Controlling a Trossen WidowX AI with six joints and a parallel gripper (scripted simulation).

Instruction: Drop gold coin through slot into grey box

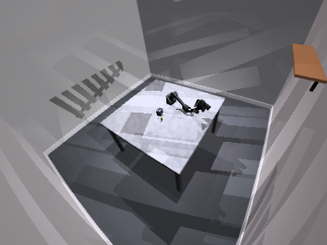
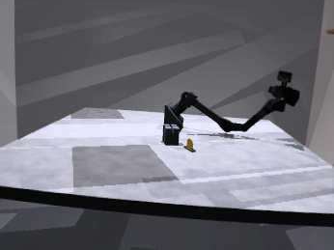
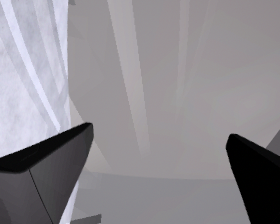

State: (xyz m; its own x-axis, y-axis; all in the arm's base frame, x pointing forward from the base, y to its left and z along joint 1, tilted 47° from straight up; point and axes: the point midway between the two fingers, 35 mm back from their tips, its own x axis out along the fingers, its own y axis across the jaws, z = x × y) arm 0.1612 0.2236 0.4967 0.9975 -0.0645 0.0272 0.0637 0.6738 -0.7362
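Observation:
The gold coin [image 2: 189,144] [image 1: 162,119] stands on edge in the dark-green holder [image 2: 192,150]. The closed grey box [image 2: 171,136] [image 1: 159,112] stands just beside it, to its left in the exterior view; the narrow slot is too small to make out clearly. My gripper [image 3: 162,136] is open with nothing between its fingers. In the exterior view it is raised high above the table, far to the right of the coin and box. The wrist view shows neither coin nor box.
The white table [image 1: 165,148] [image 2: 232,189] carries the arm's base [image 2: 173,114], which stands close behind the box in the exterior view. An orange shelf [image 1: 308,62] hangs on the wall to the right.

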